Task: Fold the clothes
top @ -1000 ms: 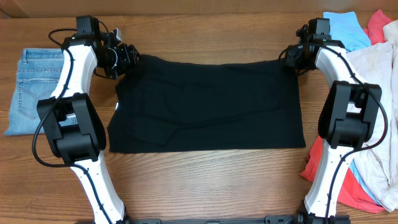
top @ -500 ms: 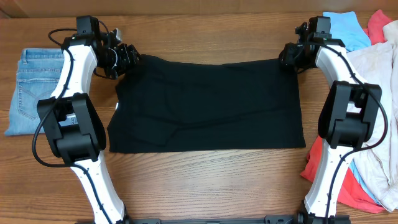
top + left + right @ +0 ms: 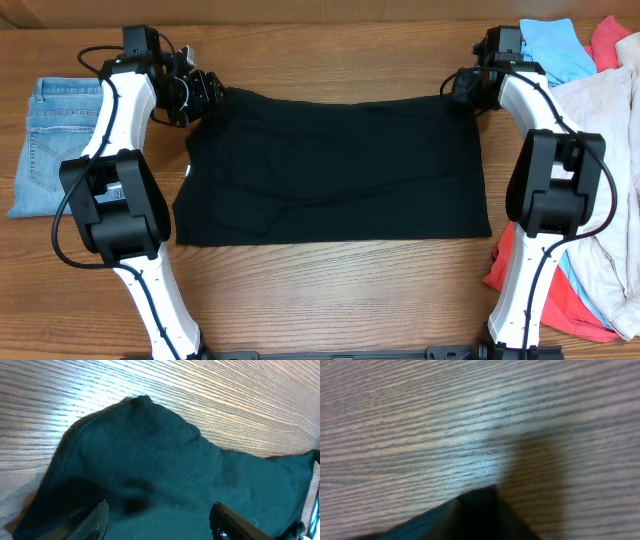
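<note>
— Where's the black T-shirt [image 3: 335,165]?
— Flat on the table [image 3: 330,295]. The left tool [image 3: 208,90] gapes wide over one far corner, gripping nothing. The right tool [image 3: 462,88] is at the other; can't tell its grip.

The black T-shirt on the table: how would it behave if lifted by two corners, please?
Probably floppy: the black T-shirt lies flat with soft creases, so it would sag between the corners. Its rumpled far-left corner suggests it bunches when pushed.
</note>
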Tool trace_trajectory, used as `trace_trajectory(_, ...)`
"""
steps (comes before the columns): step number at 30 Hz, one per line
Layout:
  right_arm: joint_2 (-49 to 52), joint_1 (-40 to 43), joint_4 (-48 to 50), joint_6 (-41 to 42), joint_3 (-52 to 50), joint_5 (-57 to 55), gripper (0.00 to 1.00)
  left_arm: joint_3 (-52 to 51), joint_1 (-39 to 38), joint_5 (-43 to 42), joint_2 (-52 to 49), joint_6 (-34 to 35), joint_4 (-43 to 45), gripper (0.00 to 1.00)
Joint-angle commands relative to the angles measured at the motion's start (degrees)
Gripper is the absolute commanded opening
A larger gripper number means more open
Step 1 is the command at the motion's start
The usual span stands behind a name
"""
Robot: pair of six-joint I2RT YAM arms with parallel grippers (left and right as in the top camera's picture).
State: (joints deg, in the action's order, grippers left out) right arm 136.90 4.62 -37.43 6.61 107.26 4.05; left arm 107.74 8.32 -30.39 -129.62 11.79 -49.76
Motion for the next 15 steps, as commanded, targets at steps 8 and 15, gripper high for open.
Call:
trace_trajectory(8,3.4,-1.0,-2.1,0.9,-0.1,-0.1,0.04,1.2,-0.1,0.4,-0.5,-0.9,-1.5,0.68)
trace_trajectory(15,1.1,-0.6,-7.4,0.8,3.2,-6.1,0.04,1.2,-0.1,0.4,-0.5,-0.9,-0.8,0.67)
